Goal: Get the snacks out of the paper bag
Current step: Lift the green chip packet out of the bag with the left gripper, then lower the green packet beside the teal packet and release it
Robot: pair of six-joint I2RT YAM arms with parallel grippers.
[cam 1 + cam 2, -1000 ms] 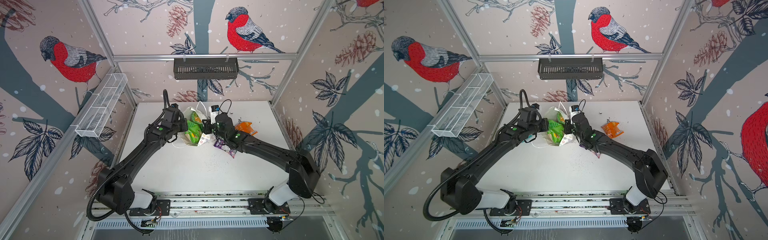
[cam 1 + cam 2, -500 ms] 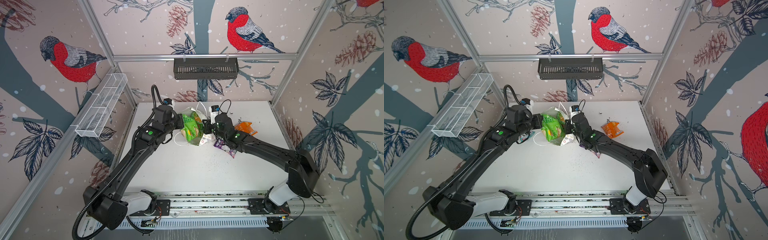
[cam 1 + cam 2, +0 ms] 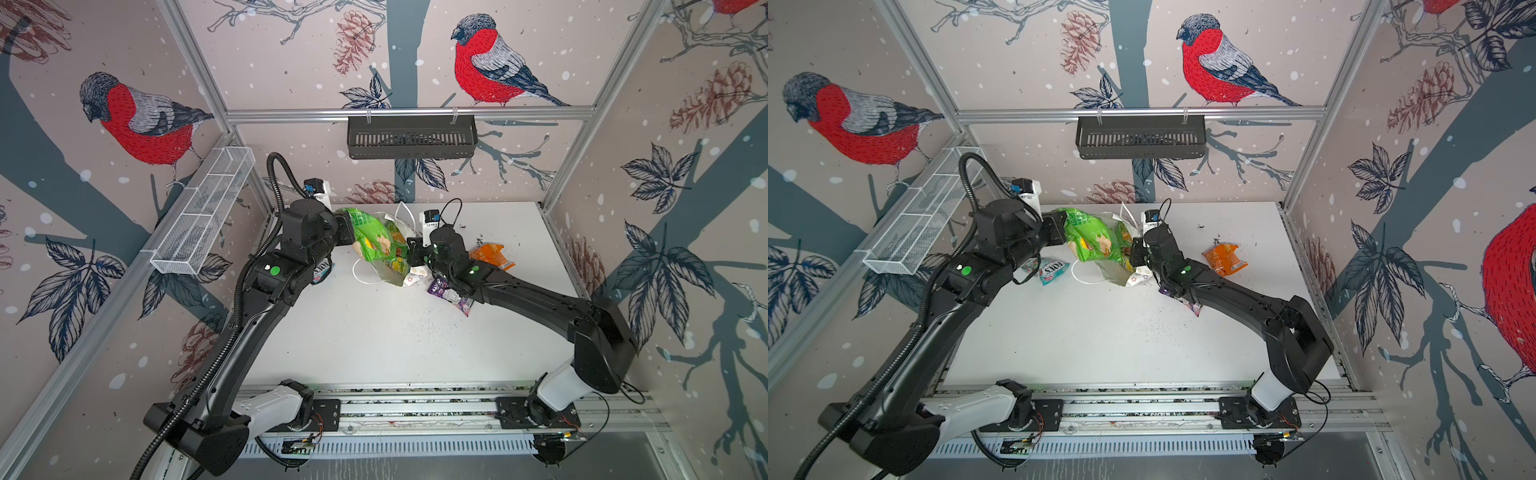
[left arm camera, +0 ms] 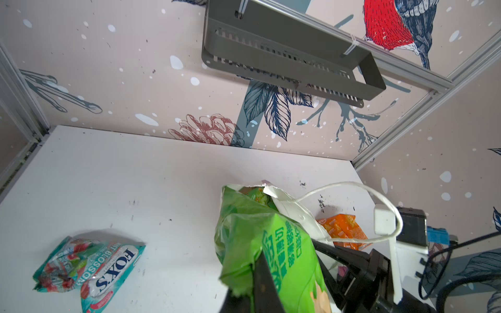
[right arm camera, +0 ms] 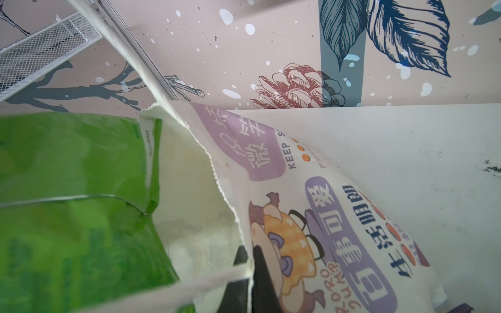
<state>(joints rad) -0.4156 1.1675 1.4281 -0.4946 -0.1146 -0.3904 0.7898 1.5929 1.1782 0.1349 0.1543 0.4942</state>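
Jaws first: the left gripper is clamped on the top edge of the large green chip bag. The right gripper has its jaws pinched together on the rim of the paper bag.

The paper bag sits slumped at the back middle of the table, between the two grippers. One cord handle loops up over it.

The chip bag is tilted, upper end in the air and lower end down in the bag's mouth. How deep it goes, the paper wall hides. There's a glimpse of more green and yellow inside, possibly another packet, too crumpled to call.

Out on the table:
- The FOX'S packet lies left of the bag, half covered by the left arm in a top view.
- The orange packet lies to the right.
- The purple packet is partly hidden under the right arm.
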